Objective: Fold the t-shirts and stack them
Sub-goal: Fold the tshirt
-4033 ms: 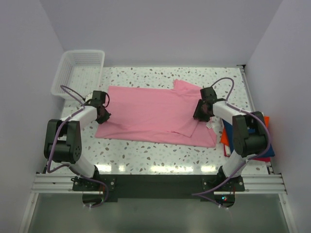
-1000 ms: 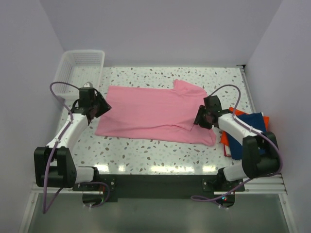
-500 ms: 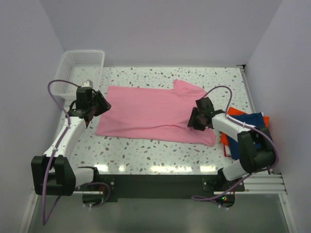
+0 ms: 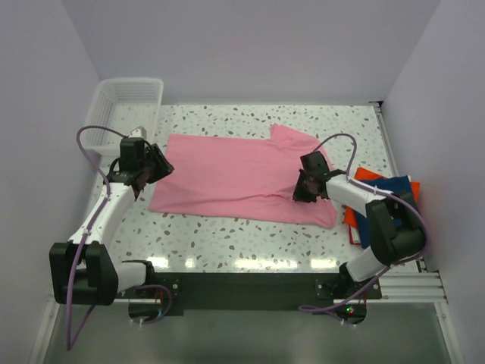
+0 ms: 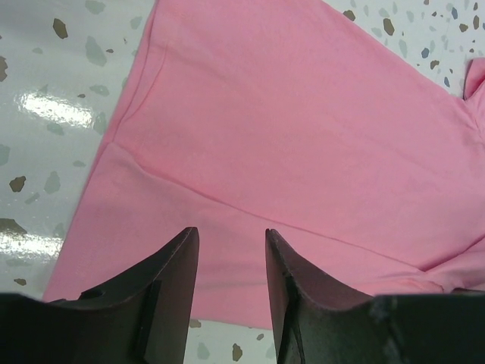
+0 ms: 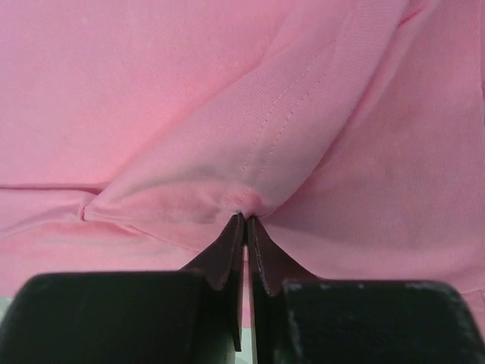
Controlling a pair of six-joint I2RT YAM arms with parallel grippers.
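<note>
The light pink t-shirt [image 4: 235, 174] lies spread flat on the speckled table, with its right sleeve folded inward. My right gripper [image 4: 301, 189] is shut on a small pinch of that sleeve's stitched hem [image 6: 245, 218], and the cloth puckers at the tips. My left gripper [image 4: 157, 168] hovers open over the shirt's left edge [image 5: 231, 231], with pink cloth [image 5: 303, 136] showing between its fingers and nothing held. At the right edge, a navy blue folded t-shirt [image 4: 394, 193] lies on an orange-red one [image 4: 367, 174], partly hidden behind the right arm.
A white mesh basket [image 4: 125, 102] stands at the back left corner. Bare speckled table [image 4: 227, 235] runs along the front of the pink shirt. White walls close in the back and both sides.
My right gripper has closed on the sleeve hem after shifting slightly left onto it. The left gripper has stayed open and hardly moved over the last half second.
</note>
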